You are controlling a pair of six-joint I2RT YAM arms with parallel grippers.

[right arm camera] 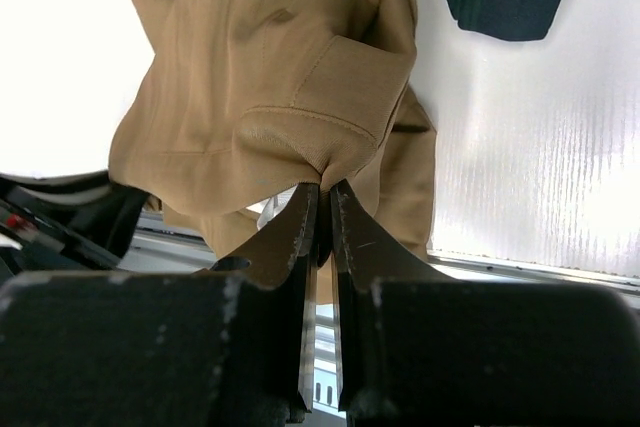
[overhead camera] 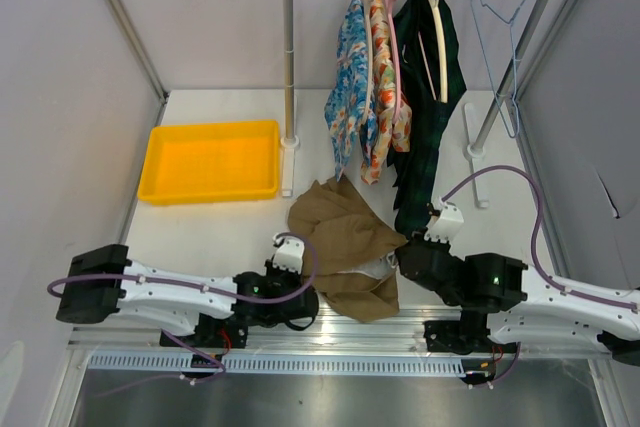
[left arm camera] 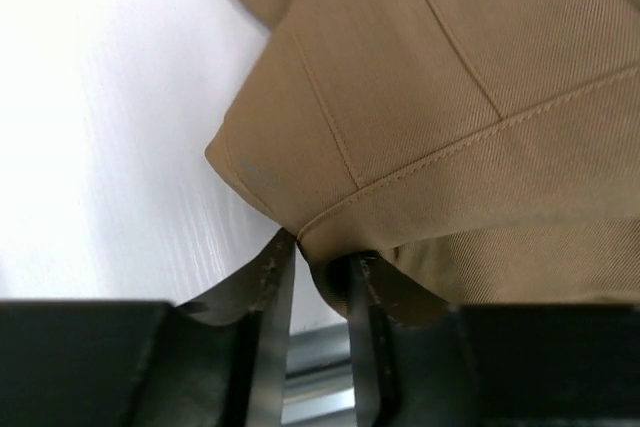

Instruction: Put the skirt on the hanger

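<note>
Tan skirt point(overhead camera: 345, 232), lying near, pinched tight by right gripper, left gripper point(left arm camera: 320, 257) still closing on it; far-right hanger point(overhead camera: 512, 57) bare, hanging not begun.

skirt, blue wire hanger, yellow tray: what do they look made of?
The skirt looks like woven twill-type cloth, matte tan: fine diagonal weave and stitched seams show in the wrist views. The hanger looks like thin wire, pale blue, perhaps coated metal; it is too slim to judge the finish. The yellow tray looks like moulded plastic: even bright colour, smooth rounded rim.
</note>
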